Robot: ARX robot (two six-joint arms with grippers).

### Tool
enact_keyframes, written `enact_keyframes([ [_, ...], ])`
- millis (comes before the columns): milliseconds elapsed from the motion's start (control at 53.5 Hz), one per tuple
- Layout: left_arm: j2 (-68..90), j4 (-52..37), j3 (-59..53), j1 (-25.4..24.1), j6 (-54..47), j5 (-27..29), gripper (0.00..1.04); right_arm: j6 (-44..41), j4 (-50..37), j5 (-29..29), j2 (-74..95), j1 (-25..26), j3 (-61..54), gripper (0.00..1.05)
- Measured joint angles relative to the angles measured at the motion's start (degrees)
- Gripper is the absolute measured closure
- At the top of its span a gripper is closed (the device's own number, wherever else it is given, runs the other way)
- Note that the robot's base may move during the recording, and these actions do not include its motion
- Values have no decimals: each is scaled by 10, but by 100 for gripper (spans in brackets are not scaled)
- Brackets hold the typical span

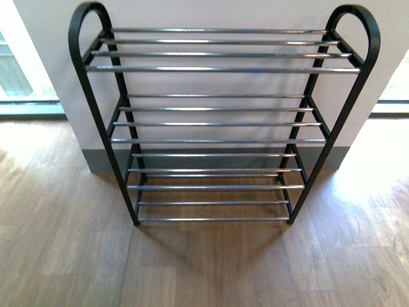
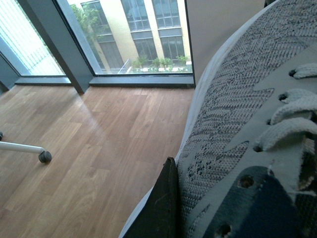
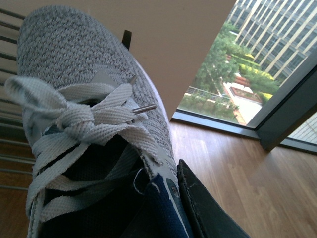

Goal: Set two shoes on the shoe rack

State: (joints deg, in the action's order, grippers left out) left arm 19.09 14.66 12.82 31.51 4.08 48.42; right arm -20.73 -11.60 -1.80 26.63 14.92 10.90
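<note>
The shoe rack stands against the wall in the front view: black frame, four tiers of silver bars, nothing on them. Neither arm shows there. In the left wrist view a grey mesh shoe with white laces fills the side, and my left gripper is shut on its collar edge, one black finger outside the upper. In the right wrist view my right gripper is shut on the other grey shoe, with a black finger against its side. Rack bars show just behind this shoe's toe.
Wooden floor lies all round the rack. Floor-to-ceiling windows flank the white wall on both sides. A white chair leg with a caster stands on the floor off to the left arm's side.
</note>
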Motion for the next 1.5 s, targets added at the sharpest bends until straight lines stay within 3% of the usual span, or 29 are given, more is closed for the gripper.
enact_keyframes([
  [692,0,0,0,0,0,-1,103,0,0,-1,1,0,0,103],
  [711,1,0,0,0,0,-1,103,0,1,5,2,0,0,103],
  [804,0,0,0,0,0,3,103,96,73,190,50,49,38,103],
  [898,0,0,0,0,0,-2,103,123,49,224,147,33,64,103],
  [1141,0,0,0,0,0,0,103,119,-66,133,459,-39,253,103],
  [1496,0,0,0,0,0,0,103,121,-39,48,776,-96,509,103],
])
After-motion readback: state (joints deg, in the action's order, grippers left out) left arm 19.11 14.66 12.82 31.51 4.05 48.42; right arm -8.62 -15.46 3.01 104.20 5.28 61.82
